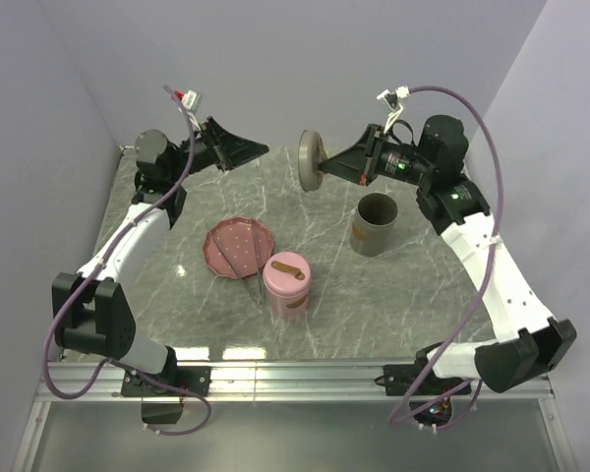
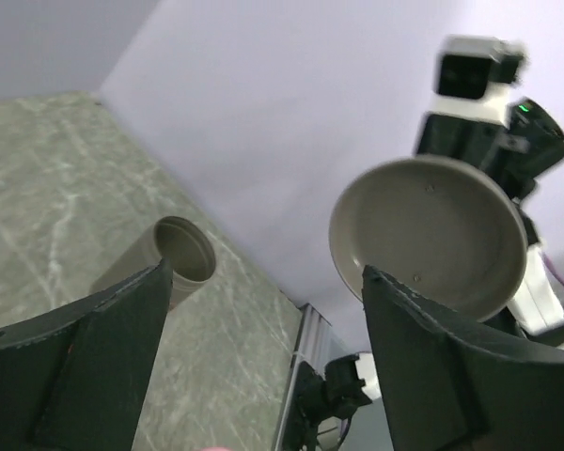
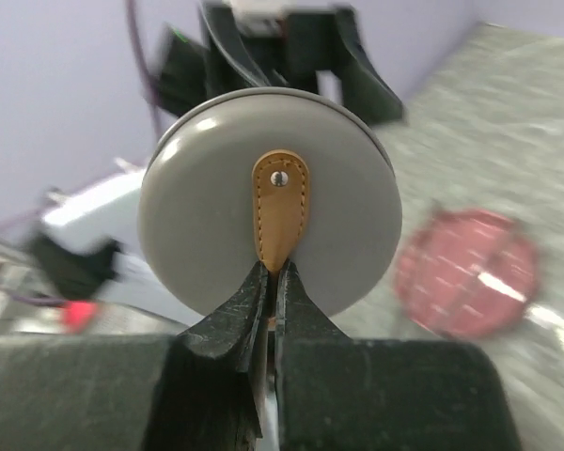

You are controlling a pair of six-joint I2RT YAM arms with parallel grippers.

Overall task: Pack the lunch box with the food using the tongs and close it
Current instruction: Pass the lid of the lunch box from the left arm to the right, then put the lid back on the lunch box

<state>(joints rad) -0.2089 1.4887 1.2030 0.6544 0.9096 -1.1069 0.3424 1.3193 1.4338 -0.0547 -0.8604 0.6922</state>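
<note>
My right gripper is shut on the tan leather tab of a round grey lid, holding it on edge in the air at the back of the table. My left gripper faces the lid from the left, open and holding nothing. The open grey cylindrical lunch box stands below the right arm. Slim tongs lie across the near rim of the pink plate. The food is out of view.
A pink canister with a closed lid and a tan tab stands just right of the plate's near rim. Purple walls close the table at the back and on both sides. A metal rail runs along the near edge.
</note>
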